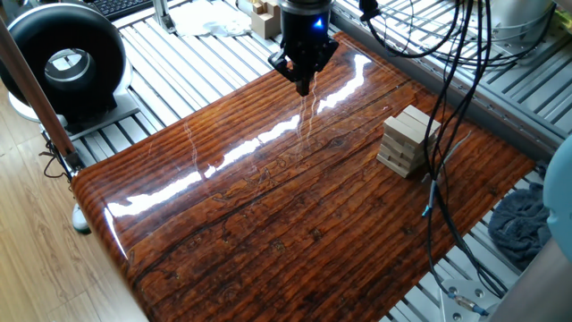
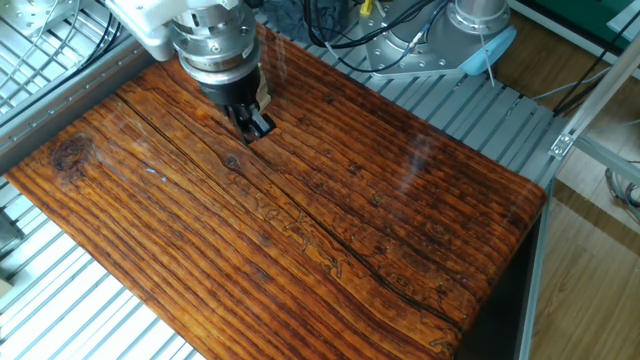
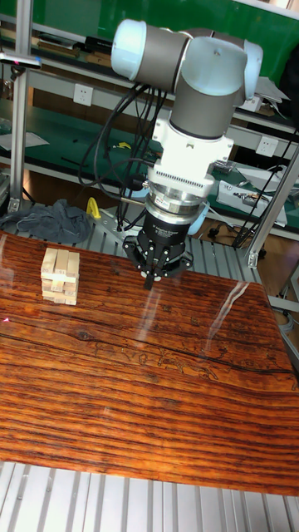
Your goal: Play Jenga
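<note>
The Jenga tower (image 1: 407, 140) is a short stack of pale wooden bars laid crosswise, standing near the right side of the glossy wooden table (image 1: 268, 215). In the tall fixed view the tower (image 3: 61, 276) stands at the left. My gripper (image 1: 304, 84) hangs over the far edge of the table, well to the left of the tower and apart from it. Its fingers point down and are shut together with nothing seen between them (image 3: 149, 281). In the other fixed view the gripper (image 2: 257, 127) covers most of the tower; only a pale sliver (image 2: 264, 92) shows.
Black cables (image 1: 447, 107) hang down close to the tower. A round black device (image 1: 67, 63) sits off the table's left end. Tan wooden pieces (image 1: 262, 16) lie beyond the far edge. A grey cloth (image 1: 523, 224) rests on the slatted bench at the right.
</note>
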`<action>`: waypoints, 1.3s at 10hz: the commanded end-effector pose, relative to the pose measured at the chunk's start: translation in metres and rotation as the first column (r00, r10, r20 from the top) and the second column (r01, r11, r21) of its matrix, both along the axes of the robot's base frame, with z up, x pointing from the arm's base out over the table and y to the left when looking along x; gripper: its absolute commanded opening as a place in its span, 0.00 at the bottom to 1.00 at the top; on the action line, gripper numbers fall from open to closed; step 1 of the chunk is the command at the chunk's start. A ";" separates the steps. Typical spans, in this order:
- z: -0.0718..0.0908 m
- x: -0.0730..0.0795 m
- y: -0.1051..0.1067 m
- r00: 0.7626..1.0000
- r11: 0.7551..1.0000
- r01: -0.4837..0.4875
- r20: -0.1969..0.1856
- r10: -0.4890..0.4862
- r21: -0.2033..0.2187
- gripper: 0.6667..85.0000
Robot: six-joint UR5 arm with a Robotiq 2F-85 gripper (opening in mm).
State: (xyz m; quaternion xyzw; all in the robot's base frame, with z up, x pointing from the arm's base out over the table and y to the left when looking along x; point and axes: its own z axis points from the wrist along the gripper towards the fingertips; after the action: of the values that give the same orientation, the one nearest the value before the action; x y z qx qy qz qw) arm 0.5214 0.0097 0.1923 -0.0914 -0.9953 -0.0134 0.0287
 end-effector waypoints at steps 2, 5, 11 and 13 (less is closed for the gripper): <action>0.021 0.005 -0.002 0.989 0.998 -0.047 0.141 0.042 0.035 0.01; 0.005 0.004 -0.029 0.941 0.972 -0.228 0.243 0.236 -0.061 0.01; 0.006 0.008 -0.064 0.912 0.926 -0.312 0.208 0.355 -0.211 0.01; 0.003 -0.003 -0.049 0.929 0.945 -0.296 0.190 0.319 -0.140 0.01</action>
State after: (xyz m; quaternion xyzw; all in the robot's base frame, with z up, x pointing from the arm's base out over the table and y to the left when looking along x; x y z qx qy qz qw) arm 0.5267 -0.0452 0.1962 0.0783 -0.9913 0.0518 -0.0918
